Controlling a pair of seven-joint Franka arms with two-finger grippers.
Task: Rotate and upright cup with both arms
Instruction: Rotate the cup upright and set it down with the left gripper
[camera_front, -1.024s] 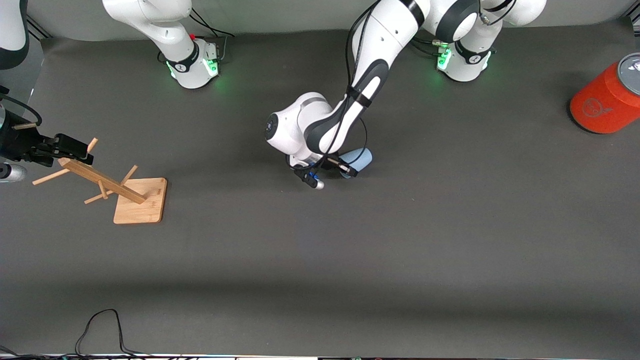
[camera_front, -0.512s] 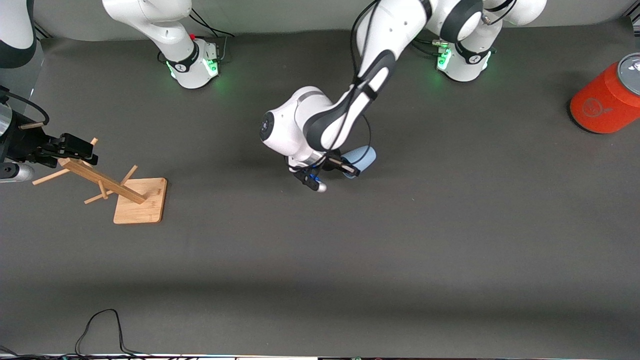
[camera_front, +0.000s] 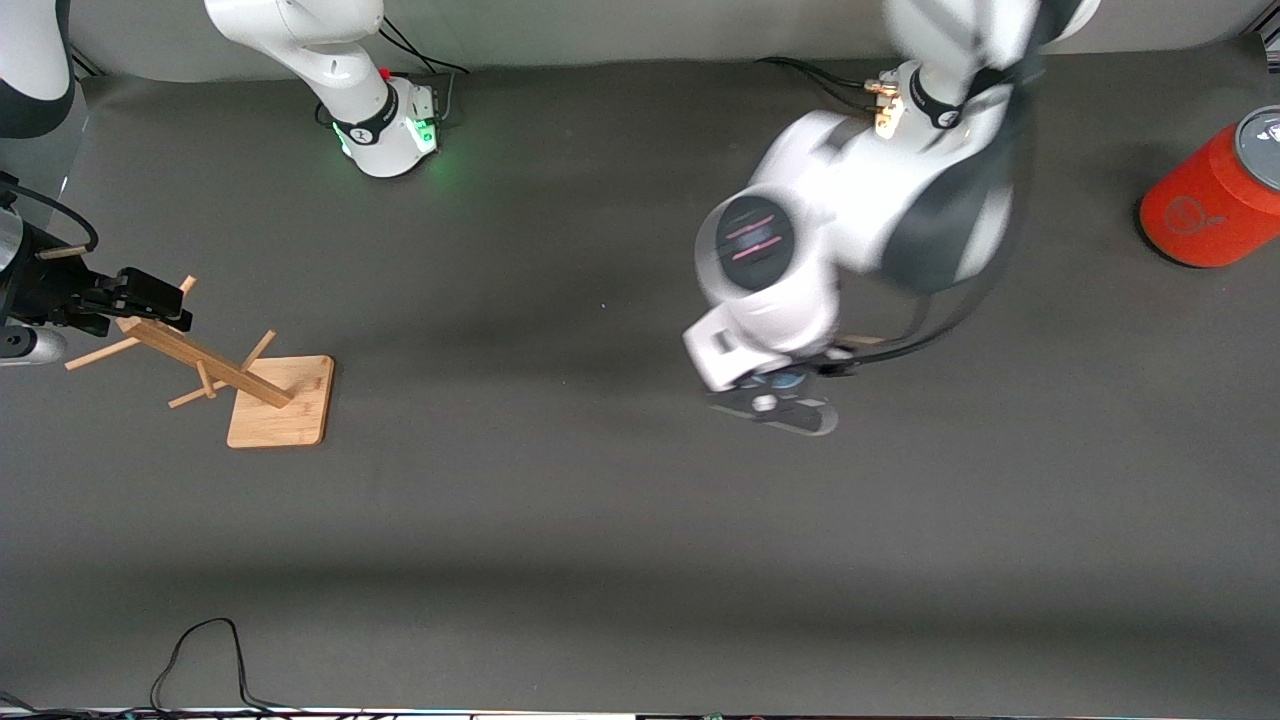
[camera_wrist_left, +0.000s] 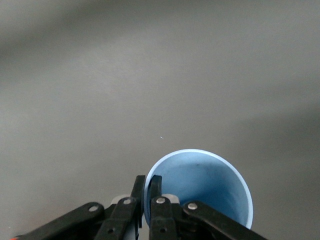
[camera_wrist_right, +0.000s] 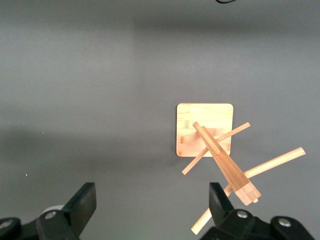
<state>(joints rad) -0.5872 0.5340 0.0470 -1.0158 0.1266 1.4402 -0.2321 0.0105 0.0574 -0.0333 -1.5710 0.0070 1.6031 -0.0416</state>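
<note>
The pale-blue cup (camera_wrist_left: 200, 192) hangs off the table in my left gripper (camera_wrist_left: 147, 184), its open mouth turned toward the wrist camera. The two fingers are shut on the cup's rim, one inside the wall and one outside. In the front view the left arm is blurred with motion. Its gripper (camera_front: 775, 402) is over the middle of the mat, and only a sliver of the cup (camera_front: 786, 380) shows under the wrist. My right gripper (camera_front: 150, 295) stands open with nothing in it, above the top of the wooden rack (camera_front: 200, 352) at the right arm's end; in its wrist view the right gripper (camera_wrist_right: 152, 205) is spread wide.
The wooden rack's square base (camera_wrist_right: 205, 129) sits on the dark mat with pegs sticking out of a leaning post. A large orange can (camera_front: 1205, 205) lies at the left arm's end. A black cable (camera_front: 200, 650) loops at the table edge nearest the front camera.
The left arm has lifted the cup off the mat and swung it toward the left arm's end, turning its wrist. The right arm has barely moved.
</note>
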